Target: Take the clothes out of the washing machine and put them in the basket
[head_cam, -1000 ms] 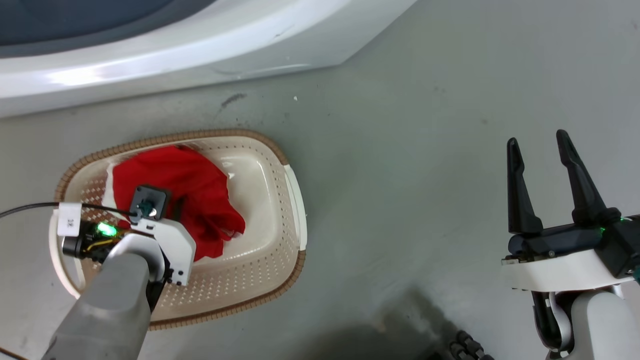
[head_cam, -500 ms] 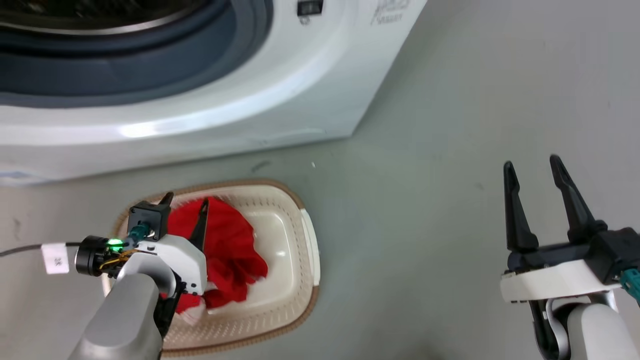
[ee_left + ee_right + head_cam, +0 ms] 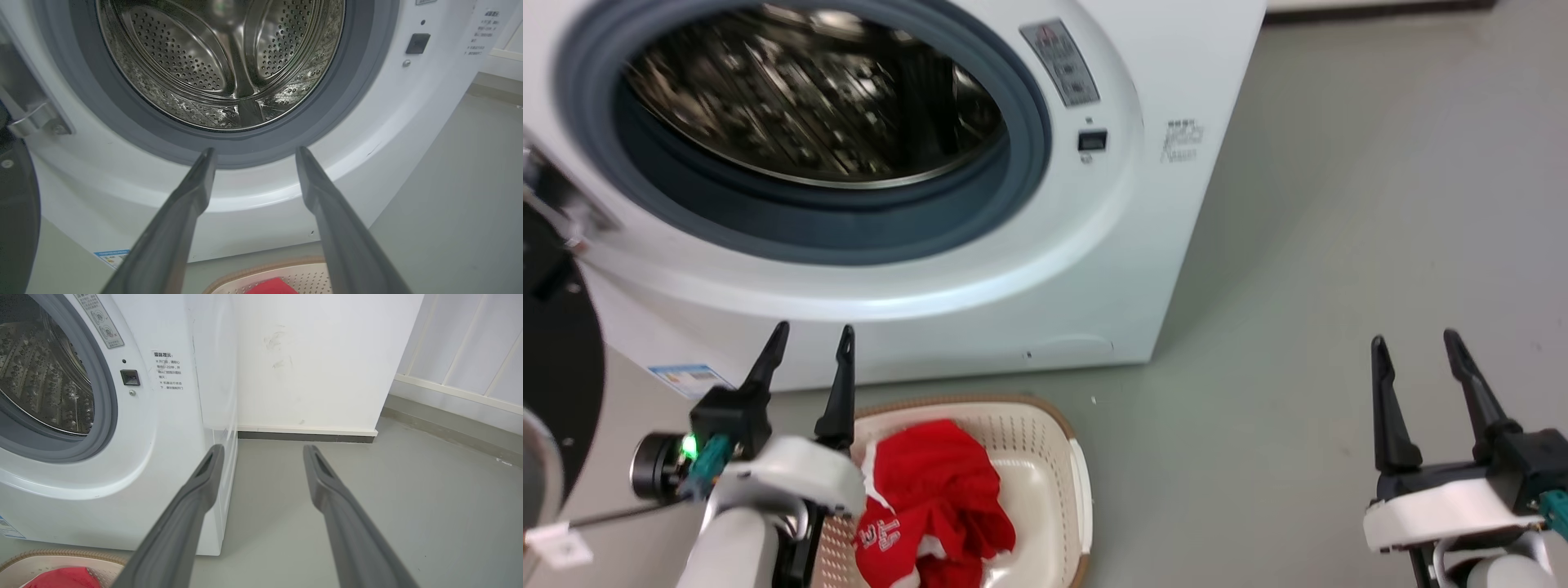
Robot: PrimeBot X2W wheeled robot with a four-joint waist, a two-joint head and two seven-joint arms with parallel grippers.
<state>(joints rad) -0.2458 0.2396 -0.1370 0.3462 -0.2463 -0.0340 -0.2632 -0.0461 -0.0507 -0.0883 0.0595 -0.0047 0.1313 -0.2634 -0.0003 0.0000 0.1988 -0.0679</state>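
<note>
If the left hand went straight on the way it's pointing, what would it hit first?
Probably the washing machine: the open left hand aims at the lower edge of its grey rim. Depth is unclear, so it might just clear into the drum.

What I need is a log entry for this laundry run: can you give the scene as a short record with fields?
washing machine: front loader, door swung open to the left
drum: no clothes in the part that shows
clothes: red with white trim, lying in the basket
basket: on the floor in front of the machine
left gripper: open, holding nothing, above the basket's left side, pointing at the porthole
right gripper: open, holding nothing, over the floor to the right
</note>
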